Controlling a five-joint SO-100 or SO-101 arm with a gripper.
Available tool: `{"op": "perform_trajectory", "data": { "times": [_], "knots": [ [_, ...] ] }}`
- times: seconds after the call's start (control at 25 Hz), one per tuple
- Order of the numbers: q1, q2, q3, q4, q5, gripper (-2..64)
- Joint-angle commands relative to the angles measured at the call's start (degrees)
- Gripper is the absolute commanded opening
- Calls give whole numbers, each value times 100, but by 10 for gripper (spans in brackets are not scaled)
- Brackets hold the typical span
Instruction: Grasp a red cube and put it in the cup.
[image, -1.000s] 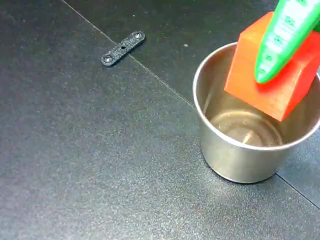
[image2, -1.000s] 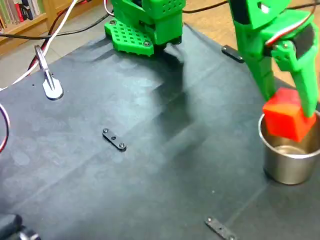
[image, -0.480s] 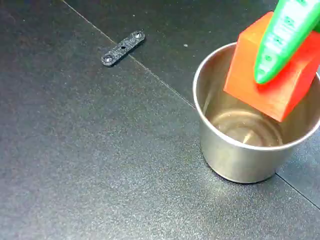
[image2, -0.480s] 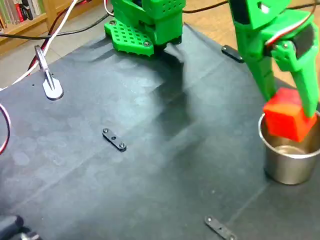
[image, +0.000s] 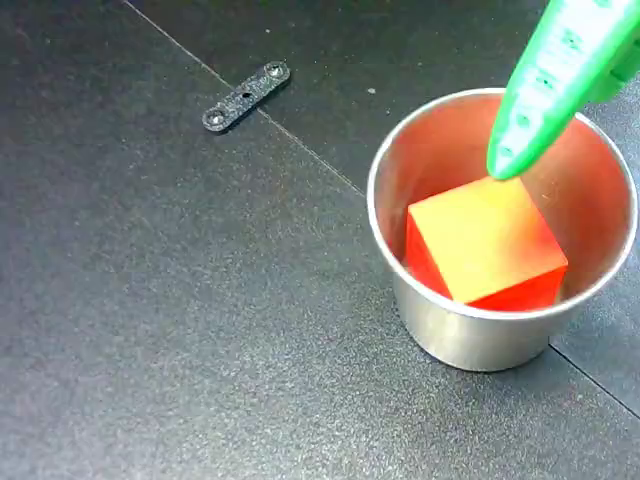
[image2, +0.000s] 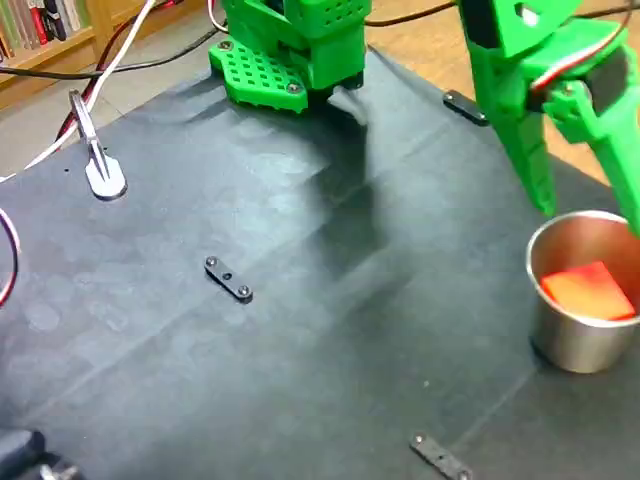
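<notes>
Now red cube (image: 487, 247) inside cup (image: 470, 330) — end effector (image2: 590, 215) spread, above rim

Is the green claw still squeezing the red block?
No, the red cube sits down inside the cup, and the claw hangs open above it, its fingers not touching it.
</notes>
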Motion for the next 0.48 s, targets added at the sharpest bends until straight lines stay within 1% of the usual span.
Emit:
{"op": "perform_trajectory", "data": {
  "times": [0.0, 0.2, 0.44],
  "knots": [
    [-62, 167, -114, -26, 18, 276],
    [-70, 202, -132, -26, 26, 276],
    [-352, 932, -44, 70, 26, 276]
  ]
}}
